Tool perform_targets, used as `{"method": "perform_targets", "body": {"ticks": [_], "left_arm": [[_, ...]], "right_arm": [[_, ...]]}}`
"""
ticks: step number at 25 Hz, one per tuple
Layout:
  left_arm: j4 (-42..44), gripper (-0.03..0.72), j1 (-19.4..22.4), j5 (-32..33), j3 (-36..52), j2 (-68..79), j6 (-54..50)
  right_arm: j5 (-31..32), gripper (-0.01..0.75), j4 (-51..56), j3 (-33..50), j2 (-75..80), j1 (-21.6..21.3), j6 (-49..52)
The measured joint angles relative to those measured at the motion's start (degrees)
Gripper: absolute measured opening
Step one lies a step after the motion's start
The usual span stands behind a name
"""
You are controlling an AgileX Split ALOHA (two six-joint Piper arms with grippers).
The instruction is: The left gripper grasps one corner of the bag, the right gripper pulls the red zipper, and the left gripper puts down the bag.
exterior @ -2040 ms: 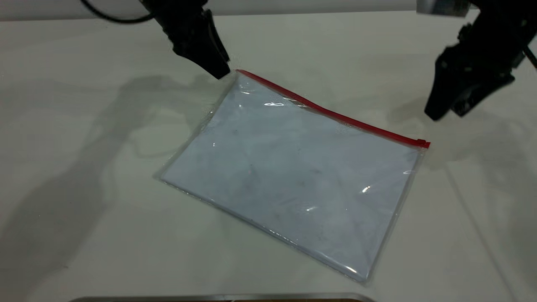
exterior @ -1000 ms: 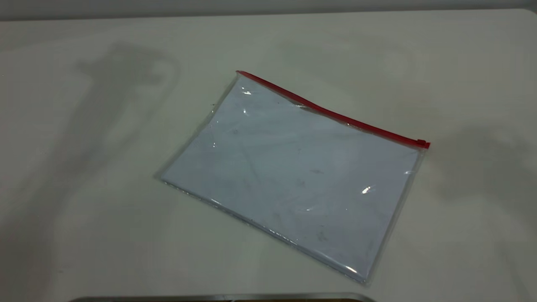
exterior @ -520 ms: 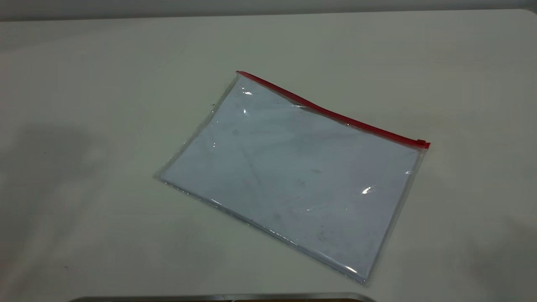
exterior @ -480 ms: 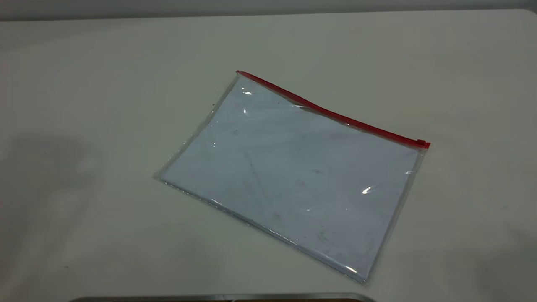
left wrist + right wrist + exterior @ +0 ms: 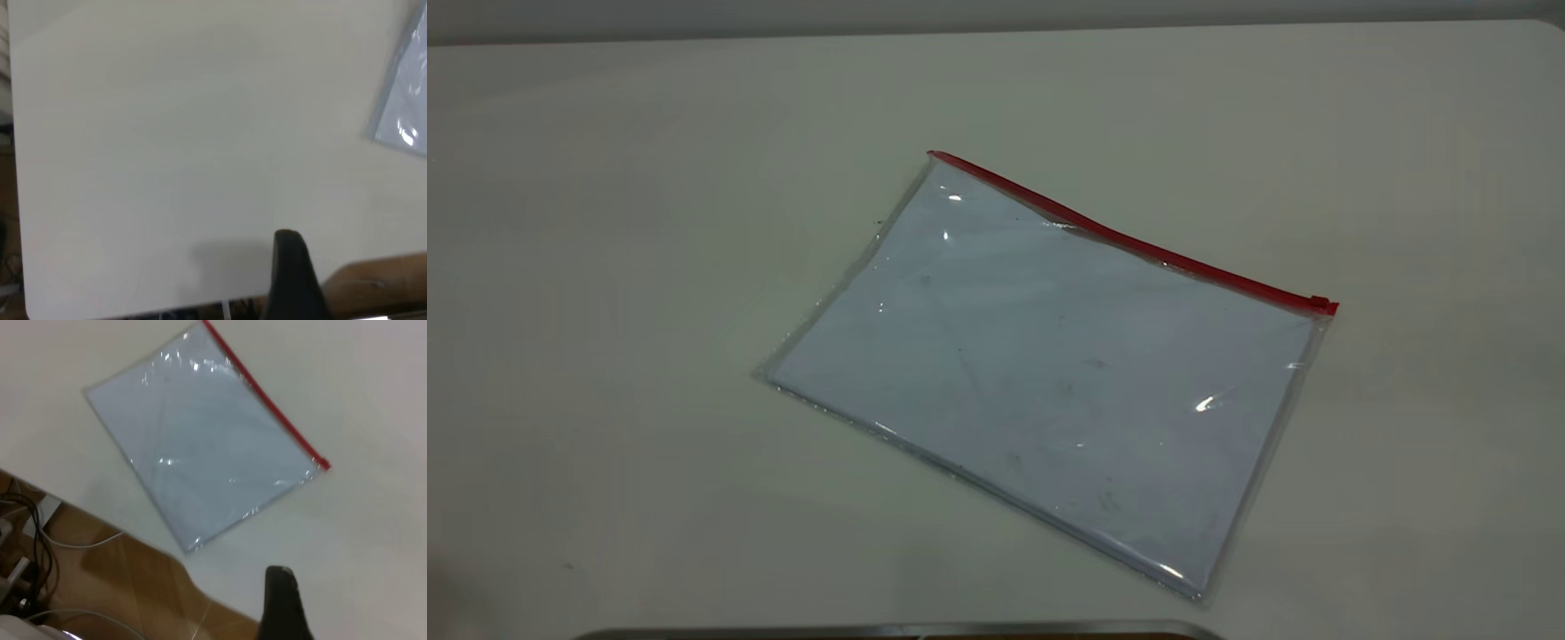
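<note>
Exterior view shows the bag (image 5: 1049, 373) lying flat on the white table (image 5: 605, 267), its pale bluish-white sheet inside and the red zipper (image 5: 1129, 238) along its far edge. Neither gripper touches it; their opening cannot be told.

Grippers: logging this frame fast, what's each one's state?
Left gripper: holds nothing, opening cannot be told.
Right gripper: holds nothing, opening cannot be told.

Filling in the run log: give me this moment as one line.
bag: flat on table, unheld | zipper: slider at right end | left gripper: away from bag | right gripper: away from bag | both outside exterior view
</note>
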Motion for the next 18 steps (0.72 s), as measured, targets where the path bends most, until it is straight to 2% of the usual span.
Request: {"method": "perform_targets", "body": {"ticks": [5,10,18], "left_arm": [[-0.8,0.559,0.0,0.0,11.0,-10.2,0.0],[-1.3,0.559,0.0,0.0,19.6,-17.9,0.0],[-2.4,0.559,0.0,-0.3,28.5,-25.3,0.1]], "right_arm": [[-0.2,0.579,-1.4,7.3,-9.0,0.0,-0.9],[-3.0,0.579,-4.1,12.0,-14.3,0.0,-1.1],[-4.0,0.579,-4.7,13.1,-16.4,0.0,-1.1]]}}
